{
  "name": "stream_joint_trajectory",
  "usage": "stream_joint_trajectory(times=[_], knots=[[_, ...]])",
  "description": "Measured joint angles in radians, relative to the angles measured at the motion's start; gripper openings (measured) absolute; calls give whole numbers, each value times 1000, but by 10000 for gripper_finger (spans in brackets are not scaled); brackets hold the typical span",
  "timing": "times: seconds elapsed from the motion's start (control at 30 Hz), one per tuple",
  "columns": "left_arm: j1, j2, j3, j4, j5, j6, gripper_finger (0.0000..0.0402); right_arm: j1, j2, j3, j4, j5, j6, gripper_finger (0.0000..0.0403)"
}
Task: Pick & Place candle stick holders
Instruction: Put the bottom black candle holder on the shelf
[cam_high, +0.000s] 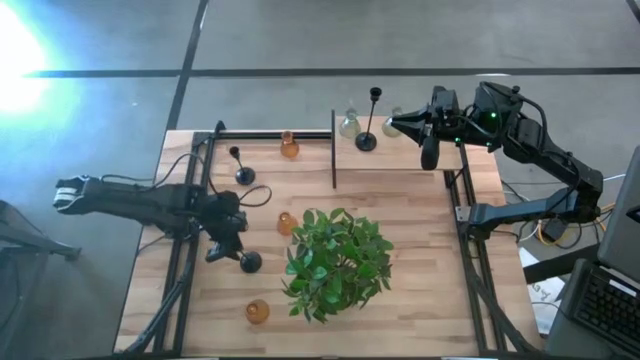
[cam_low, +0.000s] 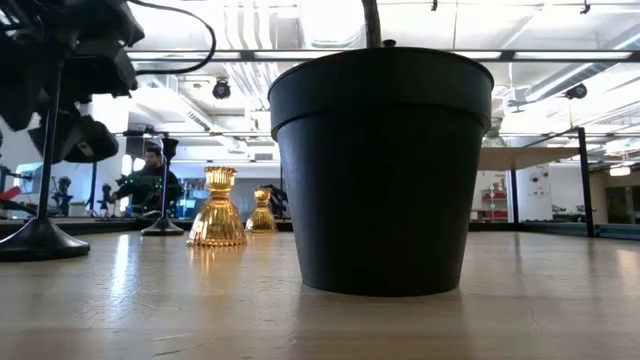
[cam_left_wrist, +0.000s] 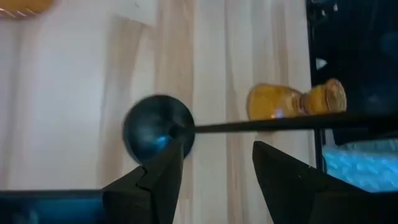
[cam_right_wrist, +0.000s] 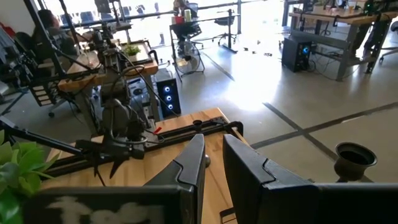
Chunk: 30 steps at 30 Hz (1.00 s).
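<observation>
Left pincer (cam_high: 228, 249), fingers apart, is still short of the black candle stick holder (cam_high: 250, 262) lower left; off-centre closure risks tipping its thin stem.

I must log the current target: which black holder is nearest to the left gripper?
The black holder beside the plant, its stem just beyond the left gripper fingers; the other two stand farther back.

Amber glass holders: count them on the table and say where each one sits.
3 in the high view: one amber holder at the far edge left of the divider, one beside the plant, one near the front edge. The plant's leaves may hide others.
</observation>
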Motion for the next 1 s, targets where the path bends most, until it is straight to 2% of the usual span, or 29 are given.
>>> stream_joint_trajectory(times=[0.4,0.63,1.0], knots=[[-65,1,-8,80,12,2,186,0,0,0,2,0,17,52],[-65,1,-9,87,-77,11,186,0,0,0,5,2,38,52],[-69,0,-3,150,-55,4,185,0,0,0,54,7,37,52]])
